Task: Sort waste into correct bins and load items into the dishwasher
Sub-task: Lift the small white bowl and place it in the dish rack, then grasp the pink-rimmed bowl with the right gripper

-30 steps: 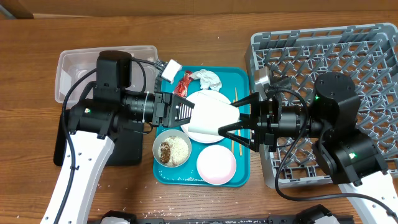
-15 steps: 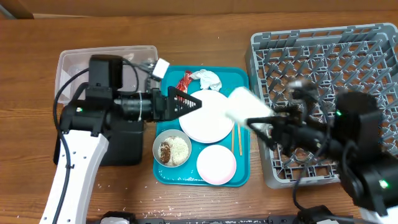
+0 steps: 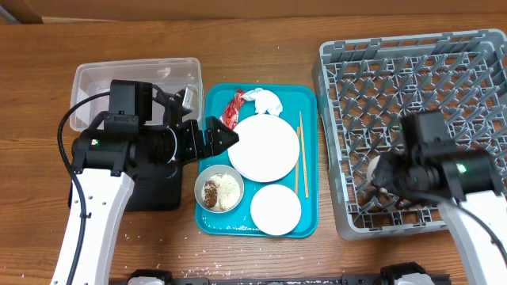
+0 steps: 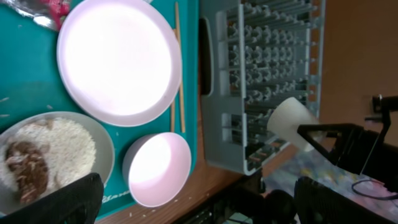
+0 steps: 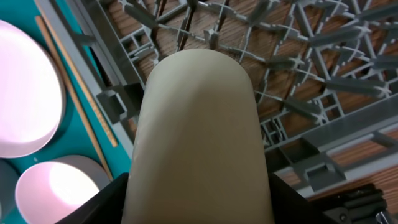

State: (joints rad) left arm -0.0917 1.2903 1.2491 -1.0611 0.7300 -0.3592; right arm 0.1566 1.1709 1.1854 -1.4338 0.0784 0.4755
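While the right gripper clamps the cup over the rack, the left gripper hovers spread wide.

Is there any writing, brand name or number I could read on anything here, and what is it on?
No text can be read in any view.
Red crinkled snack wrapper: any print is too small and blurred to read.
Small cream cup, large flat white plate, grey plastic dish rack: no markings visible.

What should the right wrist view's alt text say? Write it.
A cream cup, gripped in the right pincer, fills the frame above the grey dish rack. At left lie a white plate, chopsticks and a smaller dish.
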